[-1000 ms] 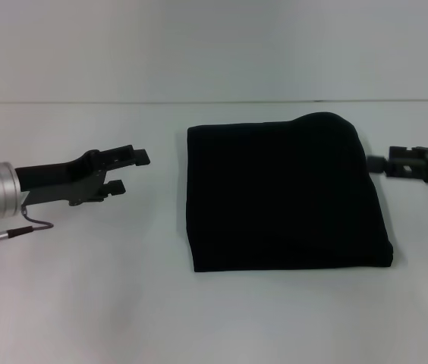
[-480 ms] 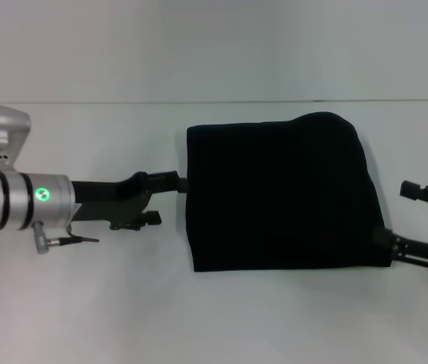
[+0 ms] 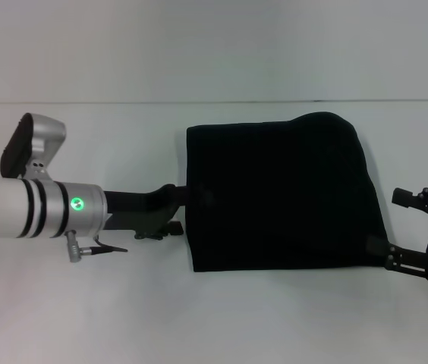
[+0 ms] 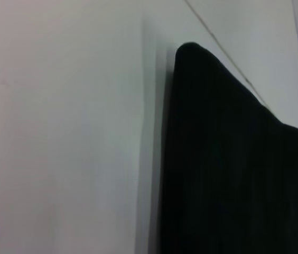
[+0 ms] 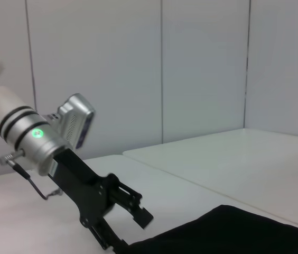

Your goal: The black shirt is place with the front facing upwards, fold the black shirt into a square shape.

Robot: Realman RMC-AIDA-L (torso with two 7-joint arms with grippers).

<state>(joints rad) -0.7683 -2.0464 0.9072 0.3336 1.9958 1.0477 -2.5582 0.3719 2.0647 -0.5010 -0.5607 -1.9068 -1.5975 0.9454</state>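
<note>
1. Desk [image 3: 62, 318]: a plain white surface that carries the cloth, with both arms low over it.
2. Black shirt [image 3: 282, 193]: folded into a roughly square all-black slab, lying flat near the middle of the desk. Its far right corner bulges upward in a rounded hump. No print or label shows on the visible face.
3. Left arm: the white and silver forearm, with a green light on its wrist ring, reaches in from the left, sloping down toward the desk. The left hand [image 3: 174, 208] is at the middle of the shirt's left edge; in the right wrist view its fingers stand apart, one above the cloth edge and one low at the edge. It does not have hold of the cloth.
4. Right hand [image 3: 394, 221]: at the shirt's near right corner, fingers spread wide. The lower finger hovers above the corner; the upper one stands clear of the cloth.
</note>
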